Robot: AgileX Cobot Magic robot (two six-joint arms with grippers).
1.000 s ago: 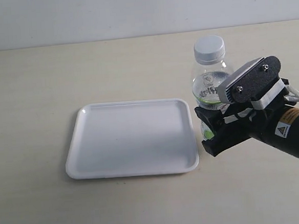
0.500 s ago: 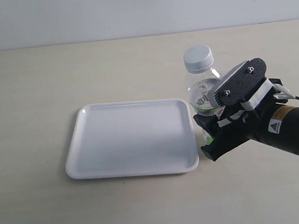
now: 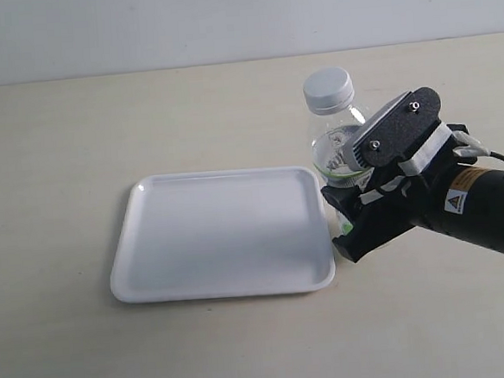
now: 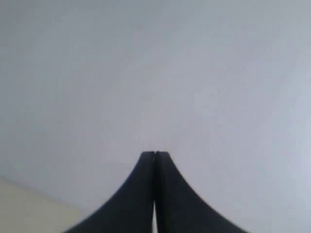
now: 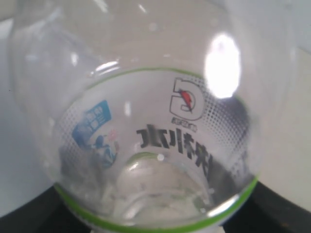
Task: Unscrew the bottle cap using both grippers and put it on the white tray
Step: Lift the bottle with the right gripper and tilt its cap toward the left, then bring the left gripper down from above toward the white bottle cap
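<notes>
Exterior view: the right gripper [image 3: 349, 195] clamps the tilted bottle [image 3: 331, 140] just beside the white tray [image 3: 221, 234], bottle cap [image 3: 328, 89] on; with the left gripper [image 4: 155, 160] closed and empty, the slick plastic could slip.

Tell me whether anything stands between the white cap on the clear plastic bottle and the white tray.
Nothing visible does. The small round white bottle cap sits on the clear plastic bottle, gripped by the right claw right beside the flat white rectangular tray, whose surface looks bare.

Lab setup; bare tabletop [image 3: 73, 357], blank wall [image 3: 223, 18]
</notes>
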